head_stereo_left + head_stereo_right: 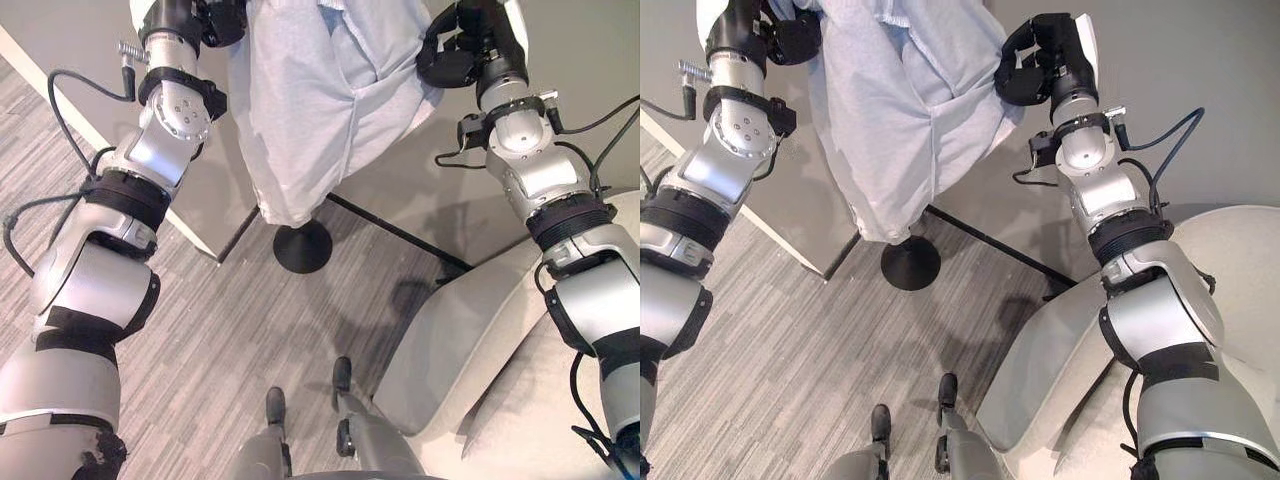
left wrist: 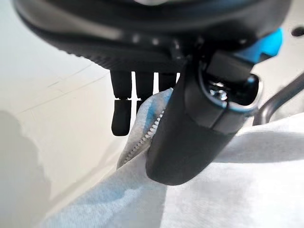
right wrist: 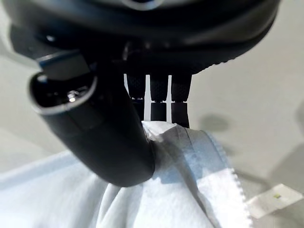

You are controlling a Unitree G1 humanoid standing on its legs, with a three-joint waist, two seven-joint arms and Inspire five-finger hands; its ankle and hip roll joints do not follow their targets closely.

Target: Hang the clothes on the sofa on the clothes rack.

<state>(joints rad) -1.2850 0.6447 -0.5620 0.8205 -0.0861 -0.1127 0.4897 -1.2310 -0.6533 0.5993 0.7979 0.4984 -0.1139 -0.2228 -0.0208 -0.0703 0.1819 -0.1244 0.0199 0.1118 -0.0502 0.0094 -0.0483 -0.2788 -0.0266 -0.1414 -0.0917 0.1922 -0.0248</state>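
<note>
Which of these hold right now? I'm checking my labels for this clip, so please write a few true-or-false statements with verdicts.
1. The left hand pinches the light blue garment at its zipper edge. True.
2. The garment lies spread on the sofa. False: it hangs in the air between both raised hands.
3. The right hand is open and clear of the cloth. False: its thumb and fingers pinch a fold of it.
4. A round black base stands on the floor beneath the garment. True.
</note>
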